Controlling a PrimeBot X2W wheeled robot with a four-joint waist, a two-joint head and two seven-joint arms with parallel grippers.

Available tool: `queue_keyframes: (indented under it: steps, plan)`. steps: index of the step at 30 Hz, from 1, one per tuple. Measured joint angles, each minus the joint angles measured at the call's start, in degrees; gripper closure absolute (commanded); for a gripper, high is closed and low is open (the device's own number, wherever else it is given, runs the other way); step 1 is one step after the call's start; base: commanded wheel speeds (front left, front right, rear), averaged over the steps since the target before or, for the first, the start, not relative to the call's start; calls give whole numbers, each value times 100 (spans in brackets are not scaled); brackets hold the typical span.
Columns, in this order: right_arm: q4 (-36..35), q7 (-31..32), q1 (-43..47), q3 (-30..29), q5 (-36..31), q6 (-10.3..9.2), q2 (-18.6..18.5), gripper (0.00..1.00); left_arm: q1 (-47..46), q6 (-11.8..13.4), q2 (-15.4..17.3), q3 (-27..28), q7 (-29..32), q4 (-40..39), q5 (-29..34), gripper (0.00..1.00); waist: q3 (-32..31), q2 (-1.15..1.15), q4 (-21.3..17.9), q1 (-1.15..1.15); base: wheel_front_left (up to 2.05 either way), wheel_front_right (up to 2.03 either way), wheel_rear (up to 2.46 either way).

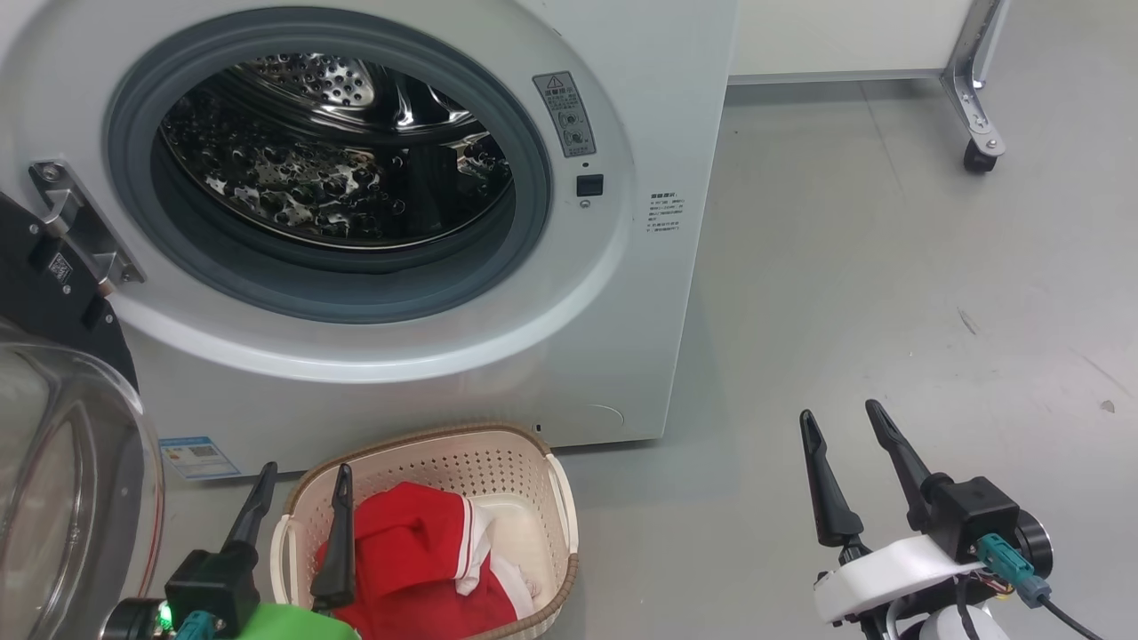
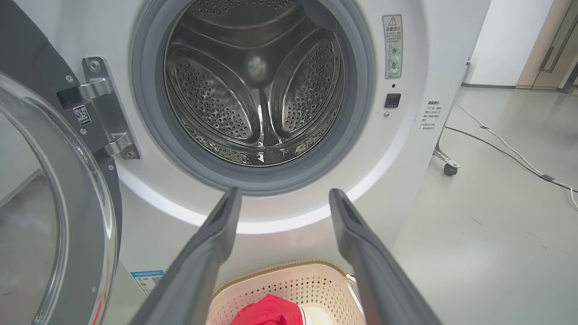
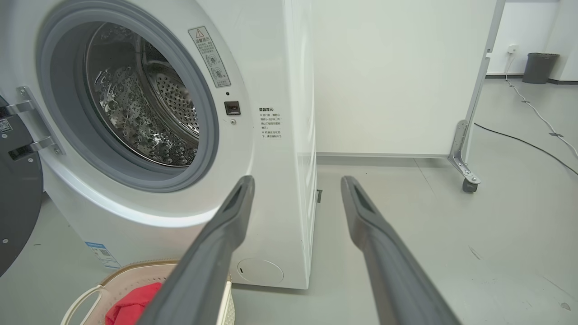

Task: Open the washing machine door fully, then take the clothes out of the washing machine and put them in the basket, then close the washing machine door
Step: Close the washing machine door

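Your head view looks forward and steeply down from above, close to the washing machine (image 1: 622, 293), and takes in the drum (image 1: 338, 178) mouth and the basket (image 1: 444, 467) on the floor (image 1: 889, 267). Your left wrist view sits low and near, facing the drum squarely along the left tool (image 2: 284, 192). Your right wrist view sits further right, looking along the right tool (image 3: 297, 179) past the machine's front corner toward a white panel (image 3: 384, 76). All three views share the drum mouth and the basket.
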Motion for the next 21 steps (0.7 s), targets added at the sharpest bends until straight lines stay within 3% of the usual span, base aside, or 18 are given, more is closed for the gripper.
queue_keyframes:
  steps: [21]
  plan:
    - [-24, 0, 24, -16, 1, 0, 5, 0, 136, 56, 26, -55, 194, -399, 2, 0, -17, 0, -4, 0, -55, 55, 0]
